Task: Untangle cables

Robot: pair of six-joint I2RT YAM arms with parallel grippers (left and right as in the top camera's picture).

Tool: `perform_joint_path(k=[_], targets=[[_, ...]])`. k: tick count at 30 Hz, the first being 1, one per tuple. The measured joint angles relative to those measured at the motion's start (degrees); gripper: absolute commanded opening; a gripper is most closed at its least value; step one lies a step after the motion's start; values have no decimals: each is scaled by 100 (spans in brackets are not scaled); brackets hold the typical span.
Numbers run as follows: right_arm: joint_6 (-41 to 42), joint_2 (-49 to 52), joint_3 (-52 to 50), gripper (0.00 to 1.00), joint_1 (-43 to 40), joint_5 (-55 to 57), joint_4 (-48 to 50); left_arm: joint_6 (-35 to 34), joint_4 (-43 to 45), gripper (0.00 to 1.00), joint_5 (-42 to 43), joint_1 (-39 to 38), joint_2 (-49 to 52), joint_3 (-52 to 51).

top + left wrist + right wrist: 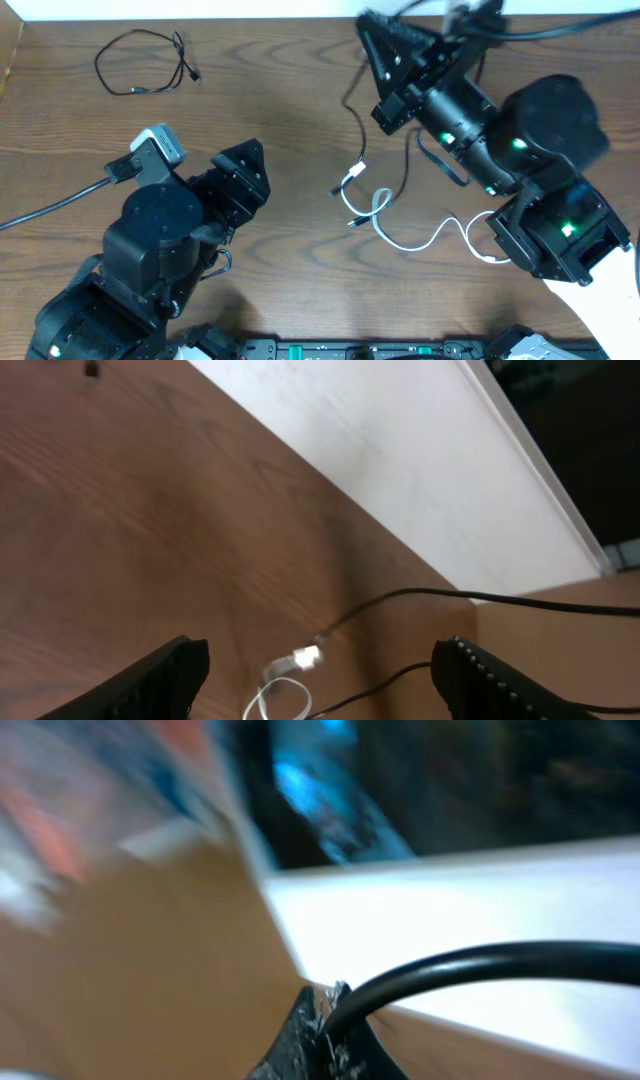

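Observation:
My right gripper (366,27) is at the back of the table, lifted, and shut on a thin black cable (358,125). In the right wrist view that cable (480,963) leaves the closed fingertips (312,1010) and runs off to the right. It hangs down to a white plug (352,178) beside the looped white cable (415,243) on the wood. My left gripper (258,172) stands open to the left of this tangle and holds nothing. In the left wrist view the white plug (308,656), the white loop (272,698) and a black cable (400,598) lie ahead, between the spread fingers (165,678).
A separate black cable (140,62) lies coiled at the back left. The table's white far edge (200,10) runs along the top. The right arm's body (540,150) covers the right side, with thicker black arm cables above it.

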Motion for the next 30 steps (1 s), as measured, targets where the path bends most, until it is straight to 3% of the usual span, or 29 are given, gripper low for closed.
perform_joint_path(k=[3,7,9,14,16,18,20,25,30], targets=[[-385,20,-42,1,-37,-232,35,0,-74,77,55,2,0,0],[-1012,-140,-55,1,-24,-1746,914,2,-120,77,87,2,0,0],[-1414,-328,-22,1,-11,-1539,474,4,-201,77,92,2,0,0],[-2052,-195,61,1,-33,1349,-1766,44,-240,77,90,2,0,0],[-2524,13,28,1,-35,1224,-2144,44,-223,77,90,2,0,2],[-3652,83,-50,1,46,116,-2461,44,-225,77,87,2,0,0],[-4232,63,-61,1,151,-549,-2253,44,-225,77,92,0,0,0],[-3613,-44,-57,1,197,-251,-1746,46,-188,80,90,2,24,0],[-2861,-37,-50,1,195,-1134,-2505,236,861,80,101,2,74,4]])
